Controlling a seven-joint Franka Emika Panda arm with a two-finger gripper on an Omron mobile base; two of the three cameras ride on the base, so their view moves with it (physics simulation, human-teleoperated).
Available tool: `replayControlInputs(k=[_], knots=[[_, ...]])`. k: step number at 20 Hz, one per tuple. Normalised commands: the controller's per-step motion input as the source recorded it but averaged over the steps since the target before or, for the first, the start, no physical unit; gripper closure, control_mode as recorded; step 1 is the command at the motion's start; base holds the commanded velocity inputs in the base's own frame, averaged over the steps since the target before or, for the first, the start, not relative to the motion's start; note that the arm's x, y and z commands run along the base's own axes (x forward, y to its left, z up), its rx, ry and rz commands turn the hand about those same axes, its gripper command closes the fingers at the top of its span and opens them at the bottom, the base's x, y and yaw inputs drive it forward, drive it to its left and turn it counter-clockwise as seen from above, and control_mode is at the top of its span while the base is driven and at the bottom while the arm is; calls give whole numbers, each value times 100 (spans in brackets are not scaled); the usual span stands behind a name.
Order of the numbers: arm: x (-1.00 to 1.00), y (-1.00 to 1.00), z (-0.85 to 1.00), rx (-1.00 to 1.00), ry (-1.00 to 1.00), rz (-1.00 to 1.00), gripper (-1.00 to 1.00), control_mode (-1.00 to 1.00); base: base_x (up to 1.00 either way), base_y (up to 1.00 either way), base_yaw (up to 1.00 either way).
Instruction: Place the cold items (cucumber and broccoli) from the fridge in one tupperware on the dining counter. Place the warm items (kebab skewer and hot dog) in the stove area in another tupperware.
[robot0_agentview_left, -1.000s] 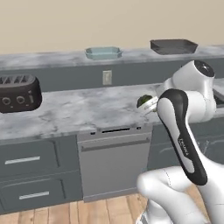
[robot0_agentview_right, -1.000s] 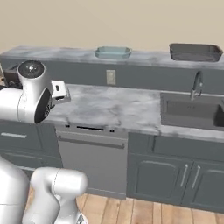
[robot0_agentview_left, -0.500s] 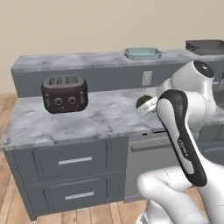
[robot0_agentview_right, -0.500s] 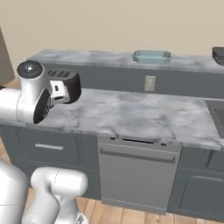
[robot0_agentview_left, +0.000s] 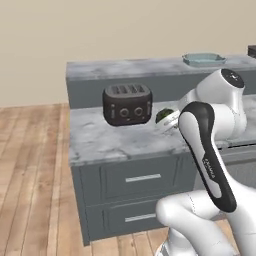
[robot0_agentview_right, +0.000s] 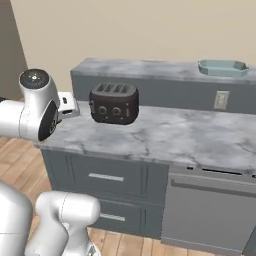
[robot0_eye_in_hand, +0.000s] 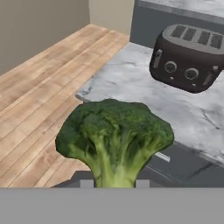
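A green broccoli (robot0_eye_in_hand: 116, 135) with a pale stalk sits between my fingertips, and my gripper (robot0_eye_in_hand: 111, 183) is shut on its stem. In the left base view the broccoli (robot0_agentview_left: 164, 116) peeks out beside the white arm, held in the air in front of the marble counter (robot0_agentview_left: 115, 142). A light blue tupperware (robot0_agentview_left: 202, 58) rests on the raised dining counter (robot0_agentview_left: 130, 67) at the back; the right base view shows this tupperware (robot0_agentview_right: 222, 67) at the far right. The cucumber, kebab skewer and hot dog are out of view.
A black toaster (robot0_agentview_left: 127, 103) stands on the marble counter near its left end, just beyond the broccoli. A dishwasher (robot0_agentview_right: 210, 210) sits under the counter (robot0_agentview_right: 165, 137) to the right of grey drawers (robot0_agentview_right: 105, 177). Wooden floor (robot0_agentview_left: 30, 170) lies left of the counter's end.
The whole scene has slid rightward in both base views, so the base has driven left along the counter. The toaster now looms close. The broccoli stays in my grip.
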Motion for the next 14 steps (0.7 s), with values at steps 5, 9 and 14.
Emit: replayControlInputs(k=[5,9,14], knots=[[0,0,0,0,0,0,100,100,32,100,0],[0,0,0,0,0,0,100,100,45,100,0],[0,0,0,0,0,0,100,100,57,100,-9]])
